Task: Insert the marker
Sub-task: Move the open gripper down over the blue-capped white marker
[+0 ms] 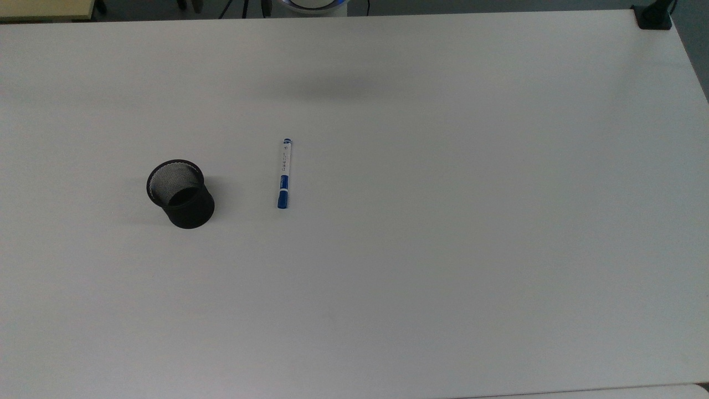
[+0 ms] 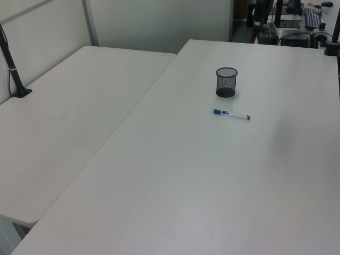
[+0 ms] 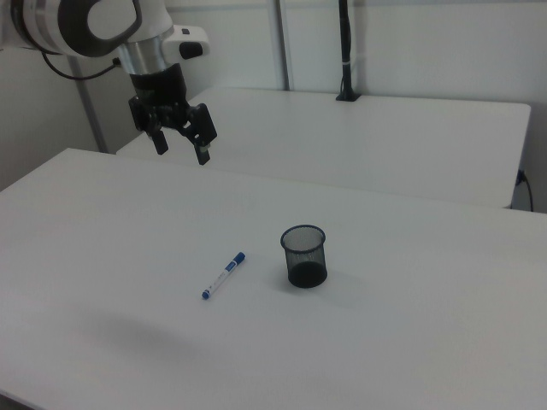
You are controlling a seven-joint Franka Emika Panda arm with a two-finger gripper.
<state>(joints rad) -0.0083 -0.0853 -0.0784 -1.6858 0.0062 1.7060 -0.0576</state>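
The marker (image 1: pixel 284 173) lies flat on the white table (image 1: pixel 443 221), a slim white barrel with a blue cap toward the top view's bottom. It also lies in the left view (image 2: pixel 231 114) and the right view (image 3: pixel 224 275). The black mesh cup (image 1: pixel 180 193) stands upright to the top view's left of the marker, a short gap away; the cup (image 2: pixel 226 82) (image 3: pixel 304 255) holds nothing. My gripper (image 3: pixel 181 148) hangs high above the table at the right view's upper left, open, with nothing between its fingers, well apart from marker and cup.
A second white table (image 2: pixel 64 122) adjoins in the left view's left. A black pole mount (image 1: pixel 653 16) sits at the table's far right corner in the top view. A black post (image 3: pixel 345 51) stands on the far table in the right view.
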